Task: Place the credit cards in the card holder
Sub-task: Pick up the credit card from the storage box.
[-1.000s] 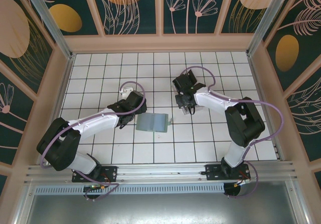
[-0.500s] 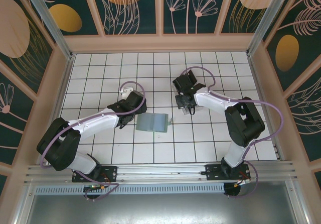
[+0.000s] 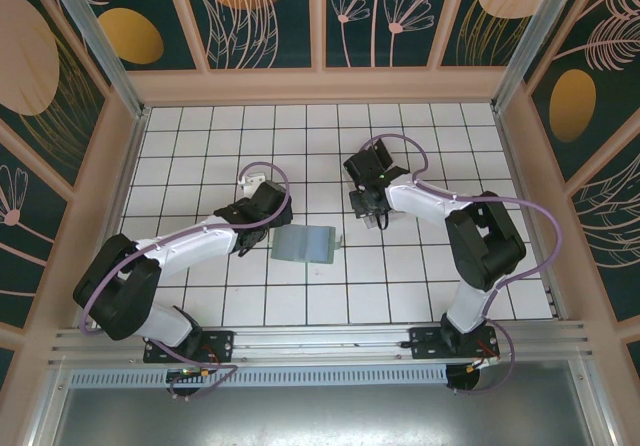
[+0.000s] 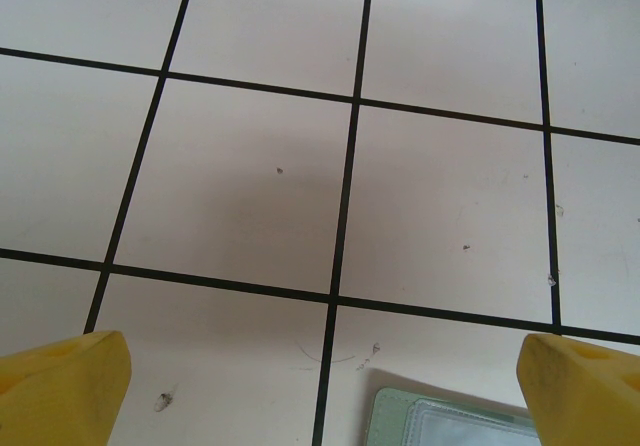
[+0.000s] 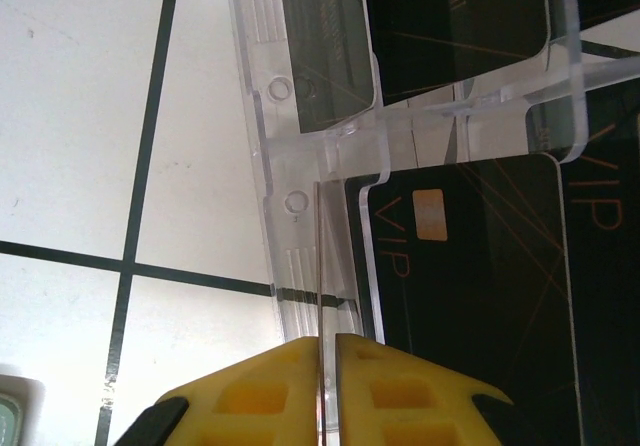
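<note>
In the clear tray (image 5: 290,166), black credit cards (image 5: 470,266) sit in slots. The right gripper (image 5: 327,366) is clamped on one card's edge. The left gripper (image 4: 325,371) is spread wide above the desk (image 4: 250,196), near the green card holder (image 3: 305,244).

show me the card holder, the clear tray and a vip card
card holder (image 3: 305,244), top external view, middle of its green face
clear tray (image 5: 285,151), right wrist view, left wall between the round holes
vip card (image 5: 470,296), right wrist view, black face below the chip
</note>
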Tool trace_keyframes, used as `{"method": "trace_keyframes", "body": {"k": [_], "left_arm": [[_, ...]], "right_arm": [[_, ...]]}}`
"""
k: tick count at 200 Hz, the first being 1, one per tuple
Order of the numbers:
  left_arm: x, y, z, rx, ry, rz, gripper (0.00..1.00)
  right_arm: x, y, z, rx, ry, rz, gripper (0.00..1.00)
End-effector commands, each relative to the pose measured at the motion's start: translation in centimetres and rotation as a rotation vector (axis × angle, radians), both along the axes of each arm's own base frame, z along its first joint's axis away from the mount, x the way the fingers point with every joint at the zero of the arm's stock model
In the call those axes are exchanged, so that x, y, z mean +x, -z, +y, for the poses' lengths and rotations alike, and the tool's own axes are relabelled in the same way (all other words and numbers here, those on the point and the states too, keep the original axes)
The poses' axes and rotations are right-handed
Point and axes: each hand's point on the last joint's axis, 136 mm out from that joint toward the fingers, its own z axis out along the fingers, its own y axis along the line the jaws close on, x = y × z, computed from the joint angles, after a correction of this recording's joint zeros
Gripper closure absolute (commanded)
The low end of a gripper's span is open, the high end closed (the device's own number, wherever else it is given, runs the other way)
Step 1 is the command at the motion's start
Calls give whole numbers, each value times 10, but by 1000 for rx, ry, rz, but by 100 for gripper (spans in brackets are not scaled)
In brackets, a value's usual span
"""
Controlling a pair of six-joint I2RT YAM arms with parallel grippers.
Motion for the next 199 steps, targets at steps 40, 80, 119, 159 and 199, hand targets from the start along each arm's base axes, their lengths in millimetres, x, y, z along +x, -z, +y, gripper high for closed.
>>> {"method": "trace_keyframes", "body": {"k": [40,80,119,159,199], "left_arm": [[1,2,4,0,-17,0,1],[2,0,1,-7,-10,1,1],[3,1,-4,-17,4,13,1],[4,4,-9,-33,17,33,1],[3,8,-9,-70,6,46,1]], "right_arm": [[1,0,-3,-5,-3,4,94],[8,-20,3,19,-9,-26,100],[11,-47,10,71,-6,-60,100],[6,-83,26,177,-7,-109,100],[-21,-109,66,302,-44,-149,100]]}}
